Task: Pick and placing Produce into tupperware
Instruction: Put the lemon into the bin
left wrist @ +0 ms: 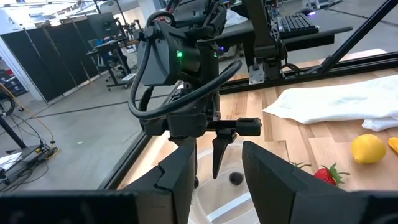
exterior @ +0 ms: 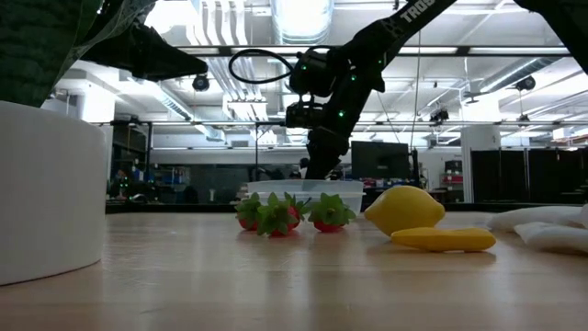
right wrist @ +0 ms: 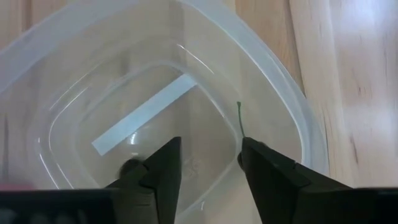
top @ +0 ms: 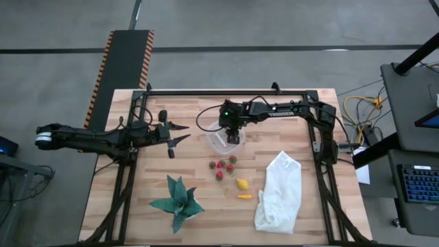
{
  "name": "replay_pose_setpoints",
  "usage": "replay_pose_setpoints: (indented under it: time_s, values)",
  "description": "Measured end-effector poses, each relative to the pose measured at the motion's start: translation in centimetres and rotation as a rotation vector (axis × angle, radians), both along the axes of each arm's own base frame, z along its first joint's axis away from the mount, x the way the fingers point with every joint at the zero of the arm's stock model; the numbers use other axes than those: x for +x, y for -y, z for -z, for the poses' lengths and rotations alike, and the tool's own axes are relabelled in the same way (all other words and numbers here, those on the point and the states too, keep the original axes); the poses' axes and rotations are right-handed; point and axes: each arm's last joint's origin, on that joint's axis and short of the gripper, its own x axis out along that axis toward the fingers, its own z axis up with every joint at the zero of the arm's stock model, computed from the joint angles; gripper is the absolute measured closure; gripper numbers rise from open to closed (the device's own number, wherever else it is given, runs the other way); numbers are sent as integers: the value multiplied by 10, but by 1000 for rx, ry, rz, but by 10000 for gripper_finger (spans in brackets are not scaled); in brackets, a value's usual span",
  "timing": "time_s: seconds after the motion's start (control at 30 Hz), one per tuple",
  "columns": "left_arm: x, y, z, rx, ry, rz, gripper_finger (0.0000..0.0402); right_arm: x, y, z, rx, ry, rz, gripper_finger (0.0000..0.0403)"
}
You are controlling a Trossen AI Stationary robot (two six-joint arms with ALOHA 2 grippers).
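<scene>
Right gripper [right wrist: 208, 165] hangs over the tupperware [right wrist: 273, 81], fingers apart, holding nothing; two dark balls [left wrist: 236, 178] already inside. Strawberries [top: 223, 167], lemon [top: 242, 184] and orange piece [top: 244, 196] lie on the table nearby. Risk: fingers clipping the tub rim and dragging it. Left gripper [top: 180, 133] waits aside, spread.

In the high view the right gripper [top: 233, 134] covers the 12 o'clock part of the tupperware [top: 218, 145], hiding what lies inside. In the right wrist view a dark ball [right wrist: 130, 167] (partly behind one finger) is blurred. The strawberries [top: 222, 167] are small but can be counted from above. The low view cuts off the white bag [exterior: 549, 228] at 3 o'clock.
</scene>
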Motion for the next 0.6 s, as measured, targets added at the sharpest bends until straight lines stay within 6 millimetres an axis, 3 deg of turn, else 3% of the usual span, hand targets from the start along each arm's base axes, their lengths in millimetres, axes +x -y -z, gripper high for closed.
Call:
replay_pose_setpoints:
  time_s: [0.13, 0.23, 0.4, 0.6]
  values:
    - [0, 0, 0, 0, 0, 0, 281, -2, -1, -3, 11, -6, 18, 243]
    - [0, 0, 0, 0, -1, 0, 281, -9, -3, -16, 16, -9, 26, 246]
    - [0, 0, 0, 0, 0, 0, 281, -26, -13, -59, 33, 58, 22, 254]
    - [0, 0, 0, 0, 0, 0, 281, -62, -49, -126, 69, 190, -75, 263]
